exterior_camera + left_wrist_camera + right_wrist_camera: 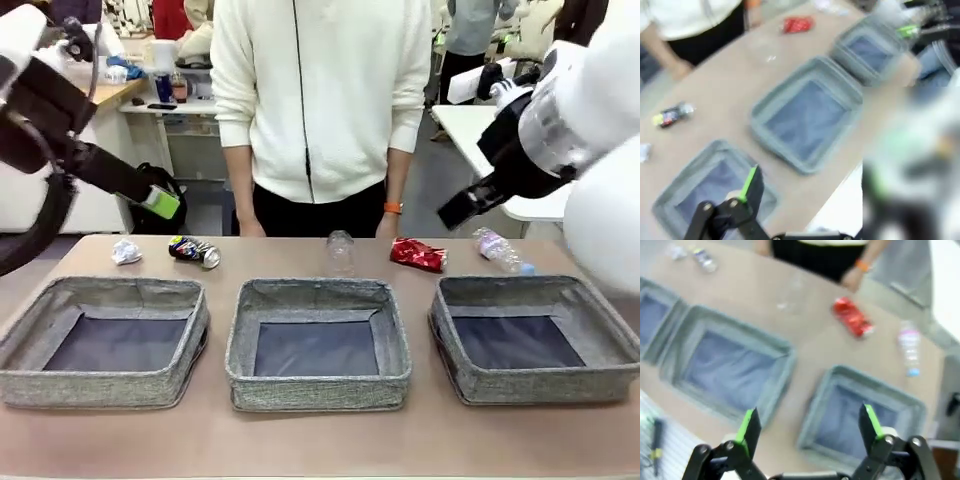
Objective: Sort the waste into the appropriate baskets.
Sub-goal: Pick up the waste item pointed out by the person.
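**While nothing is sorted yet: waste line and three bare baskets**

Since drops come from above, the tan tabletop point(320, 445) carries three grey woven-fabric baskets point(318, 392) in a near row, mouths up. The left gripper point(155, 200) and right gripper point(809, 422) hang overhead, jaws spread wide and holding nothing, both moving quickly. Beyond the baskets, in one reachable line:
- clear plastic bottle point(341, 252)
- second clear plastic bottle point(497, 250)
- crushed red drink can point(417, 254)
- dark blue-black drink can point(194, 250)
- white paper wad point(126, 251)
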Action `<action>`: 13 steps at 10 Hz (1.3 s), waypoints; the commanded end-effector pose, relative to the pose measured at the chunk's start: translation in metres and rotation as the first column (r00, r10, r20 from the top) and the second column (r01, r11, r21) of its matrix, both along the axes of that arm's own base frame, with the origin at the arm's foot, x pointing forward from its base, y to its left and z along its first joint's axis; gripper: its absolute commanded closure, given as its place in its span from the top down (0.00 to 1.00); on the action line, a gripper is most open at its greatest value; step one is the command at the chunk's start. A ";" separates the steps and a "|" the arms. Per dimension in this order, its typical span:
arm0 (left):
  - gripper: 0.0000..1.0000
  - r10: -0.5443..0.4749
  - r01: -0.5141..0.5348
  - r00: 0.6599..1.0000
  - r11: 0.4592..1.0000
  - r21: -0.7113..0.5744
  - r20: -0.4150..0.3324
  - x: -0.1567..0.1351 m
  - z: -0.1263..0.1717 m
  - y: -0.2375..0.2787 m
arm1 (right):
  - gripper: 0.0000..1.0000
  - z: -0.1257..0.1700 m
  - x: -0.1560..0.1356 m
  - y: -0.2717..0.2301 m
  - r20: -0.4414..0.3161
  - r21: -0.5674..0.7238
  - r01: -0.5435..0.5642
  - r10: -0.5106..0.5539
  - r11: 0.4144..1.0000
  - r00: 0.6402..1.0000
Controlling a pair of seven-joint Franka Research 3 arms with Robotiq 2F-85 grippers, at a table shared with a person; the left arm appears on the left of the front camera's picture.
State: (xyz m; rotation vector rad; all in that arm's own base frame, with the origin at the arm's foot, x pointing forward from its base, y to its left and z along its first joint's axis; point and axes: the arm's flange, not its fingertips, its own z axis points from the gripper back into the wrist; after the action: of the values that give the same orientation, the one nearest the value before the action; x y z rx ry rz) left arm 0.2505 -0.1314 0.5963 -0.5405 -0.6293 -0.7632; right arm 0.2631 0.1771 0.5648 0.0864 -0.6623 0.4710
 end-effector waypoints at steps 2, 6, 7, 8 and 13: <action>1.00 -0.620 0.343 0.741 0.680 -0.648 -0.259 -0.015 0.021 0.074 | 1.00 0.041 -0.063 -0.054 -0.319 0.567 0.278 -0.104 0.776 0.942; 1.00 -0.589 0.151 0.786 0.477 -0.866 -0.187 -0.004 -0.029 0.167 | 1.00 0.011 -0.069 -0.166 -0.357 0.841 0.331 -0.020 0.428 0.934; 1.00 -0.578 0.100 0.795 0.422 -0.901 -0.183 0.003 -0.042 0.182 | 1.00 0.000 -0.061 -0.183 -0.350 0.863 0.337 -0.035 0.376 0.936; 1.00 -0.560 0.061 0.803 0.419 -0.906 -0.205 0.006 -0.051 0.189 | 1.00 -0.015 -0.049 -0.196 -0.384 0.870 0.375 -0.038 0.321 0.923; 1.00 -0.487 -0.009 0.737 0.685 -0.729 -0.468 -0.011 -0.060 0.214 | 1.00 -0.057 -0.040 -0.245 -0.386 0.873 0.397 -0.098 0.284 0.917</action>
State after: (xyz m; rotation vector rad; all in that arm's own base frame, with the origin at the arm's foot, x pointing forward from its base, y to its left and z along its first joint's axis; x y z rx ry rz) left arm 0.2564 0.0668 0.5250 -1.6662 -0.2061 -0.5008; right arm 0.2775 -0.0912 0.5643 1.1674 -0.5299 -0.3464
